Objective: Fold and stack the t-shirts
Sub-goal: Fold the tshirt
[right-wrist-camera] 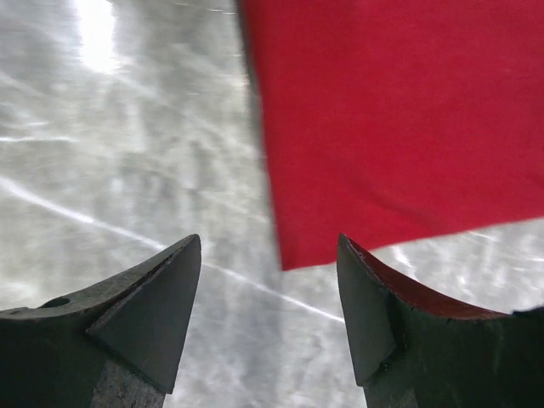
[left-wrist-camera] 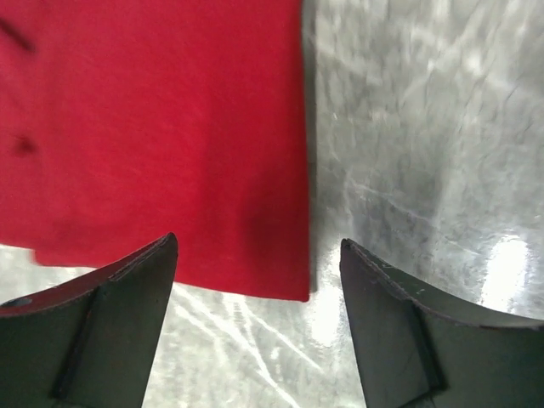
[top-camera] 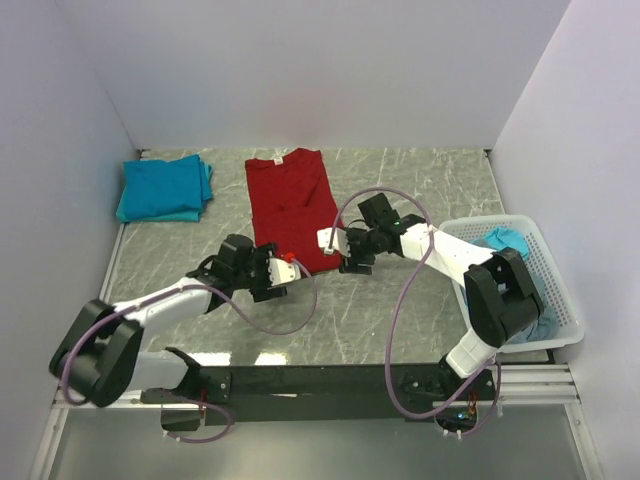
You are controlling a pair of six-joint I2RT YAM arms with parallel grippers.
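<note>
Looking from above, the red t-shirt (top-camera: 290, 205) lies flat as a long folded rectangle on the grey marbled table (top-camera: 420, 190), collar at its far end. To its left sits a folded pile of teal t-shirts (top-camera: 165, 188), well apart from it. To its right, also well apart, stands a white lattice basket (top-camera: 560, 300) with more teal cloth (top-camera: 507, 240) bunched inside. Only this view shows the pile and the basket.

The left gripper (top-camera: 285, 272) sits at the red shirt's near edge, and the right gripper (top-camera: 335, 240) at its right edge near the same end.

Up close, the left wrist camera shows what the overhead view cannot: soft, matte knit with a straight hem and a square near corner lying on glossy, veined stone that throws back bright glare. The dark wedge-shaped fingers (left-wrist-camera: 119, 323) are spread apart with nothing between them, above the hem.

From the right wrist camera, another red corner lies just beyond the fingers (right-wrist-camera: 144, 314), which are likewise parted and grip nothing.
</note>
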